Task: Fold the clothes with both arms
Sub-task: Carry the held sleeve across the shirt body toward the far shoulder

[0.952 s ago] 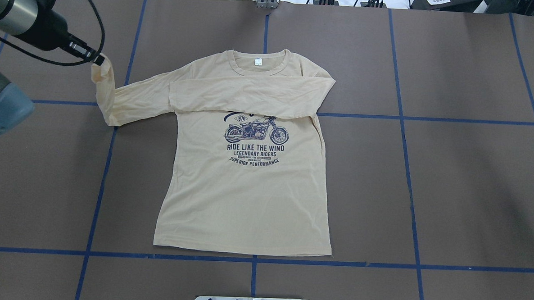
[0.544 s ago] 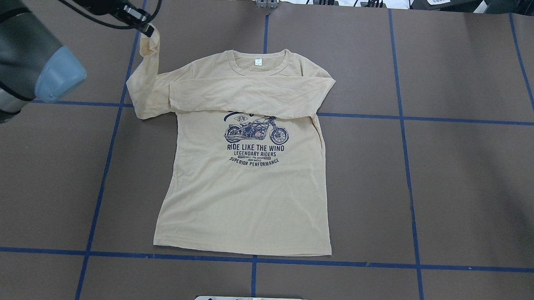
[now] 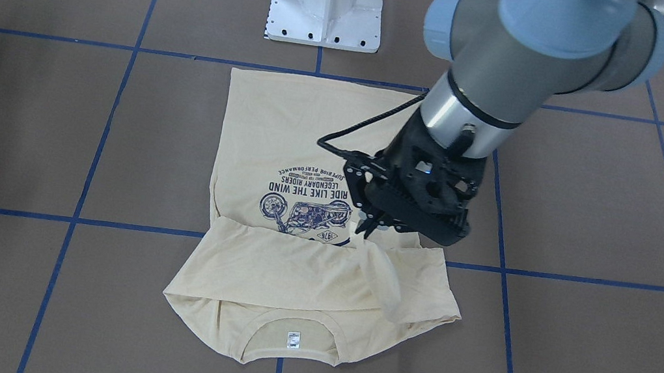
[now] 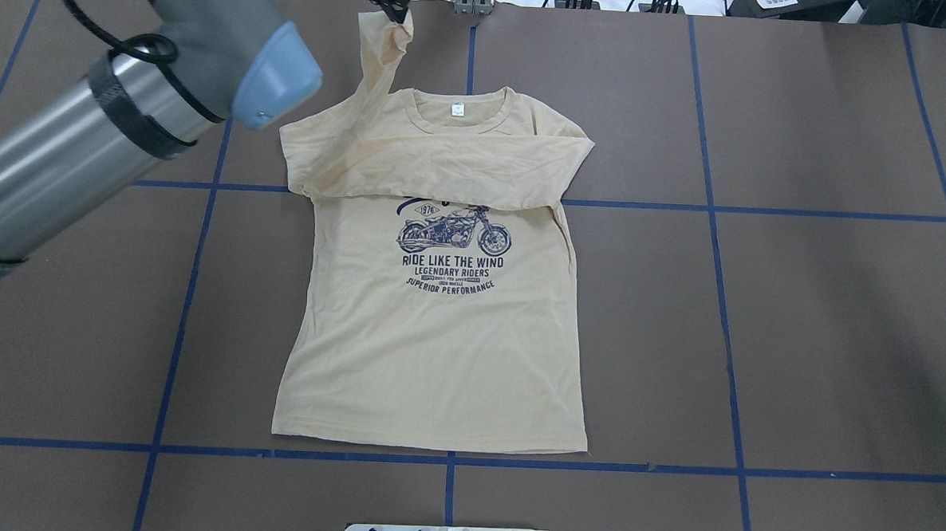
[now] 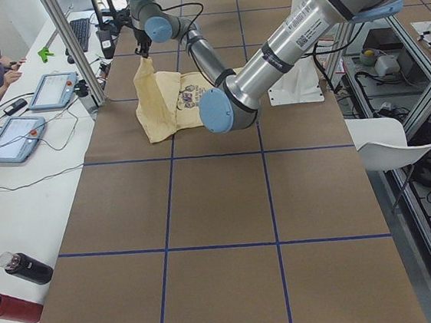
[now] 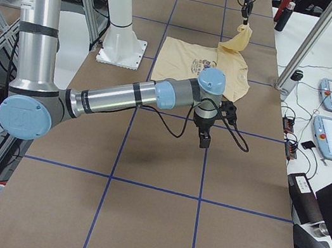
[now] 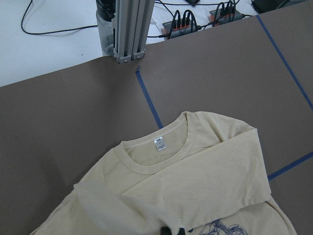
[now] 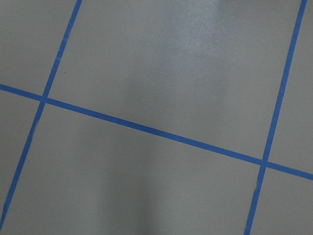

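The shirt (image 4: 437,352) is thin, limp and light — the left gripper (image 3: 363,229) pinches its sleeve (image 3: 382,281) end, a sound hold; the right gripper (image 6: 205,141) — open or closed, I cannot tell.

The left arm (image 4: 87,145) stretches far forward, its left gripper (image 3: 362,228) raised and pinched closed on the T-shirt (image 4: 437,352) sleeve, while the right arm (image 6: 113,97) extends low, its right gripper (image 6: 203,143) pointing down.

overhead and facing views, shared shirt (image 4: 437,352)

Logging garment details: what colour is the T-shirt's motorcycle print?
Navy; the motorcycle print shows best in the overhead exterior view.
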You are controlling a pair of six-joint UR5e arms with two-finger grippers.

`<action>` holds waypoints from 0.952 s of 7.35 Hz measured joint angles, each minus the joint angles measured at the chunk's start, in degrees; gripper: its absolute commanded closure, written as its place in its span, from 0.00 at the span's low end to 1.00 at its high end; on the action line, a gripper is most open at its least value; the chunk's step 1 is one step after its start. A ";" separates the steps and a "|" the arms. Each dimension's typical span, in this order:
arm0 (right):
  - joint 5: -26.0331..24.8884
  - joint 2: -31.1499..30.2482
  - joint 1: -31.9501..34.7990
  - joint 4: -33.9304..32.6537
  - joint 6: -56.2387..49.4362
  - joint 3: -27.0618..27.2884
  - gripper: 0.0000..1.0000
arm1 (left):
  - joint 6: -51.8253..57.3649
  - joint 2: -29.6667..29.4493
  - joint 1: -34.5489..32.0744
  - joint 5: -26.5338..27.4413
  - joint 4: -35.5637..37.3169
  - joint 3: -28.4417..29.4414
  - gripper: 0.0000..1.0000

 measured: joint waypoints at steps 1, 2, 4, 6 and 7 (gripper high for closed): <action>-0.01 -0.02 0.00 0.00 0.00 0.00 0.00 | -3.50 -3.52 3.53 3.68 -0.01 4.23 1.00; -0.03 -0.05 0.00 0.00 0.02 0.01 0.01 | -6.77 -6.88 6.66 6.03 -0.58 8.80 1.00; -0.04 -0.08 0.00 0.00 0.08 0.06 0.00 | -15.55 -13.37 11.94 9.00 -6.19 20.06 1.00; -0.04 -0.09 0.00 0.00 0.11 0.07 0.00 | -24.84 -16.60 15.58 13.43 -11.67 28.10 0.19; -0.04 -0.08 0.00 0.00 0.14 0.06 0.00 | -29.74 -17.20 16.18 14.19 -12.71 29.96 0.00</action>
